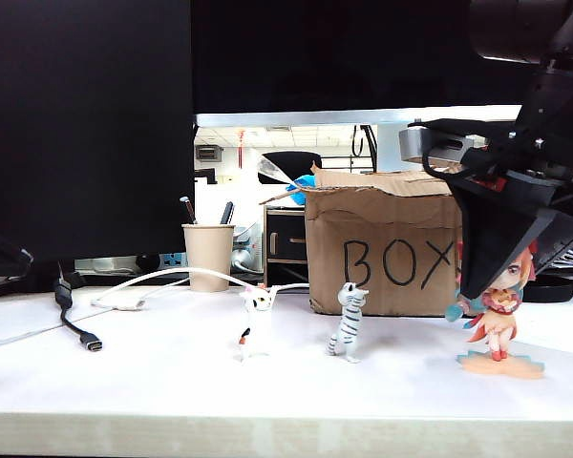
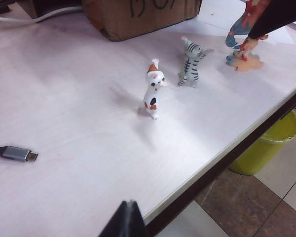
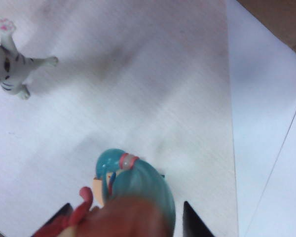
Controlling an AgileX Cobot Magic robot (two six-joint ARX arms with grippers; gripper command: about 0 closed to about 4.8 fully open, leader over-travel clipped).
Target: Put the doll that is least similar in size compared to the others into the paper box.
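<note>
Doll (image 1: 499,320) right of two cats (image 1: 349,322), before box (image 1: 382,253).

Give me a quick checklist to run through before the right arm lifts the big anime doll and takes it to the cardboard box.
1. Right tool around the doll: ok; its fingers flank the head from above.
2. Grip closed firmly: not yet; the fingers are still closing.
3. Doll upright on its base: ok, standing on the table.
4. Paper box top open: ok, ragged edges up, but its inside is out of sight.
5. Striped cat and white cat clear of the doll: ok, both stand apart from it.
6. Left tool out of the way: ok, at the table's near edge, far from the doll.
</note>
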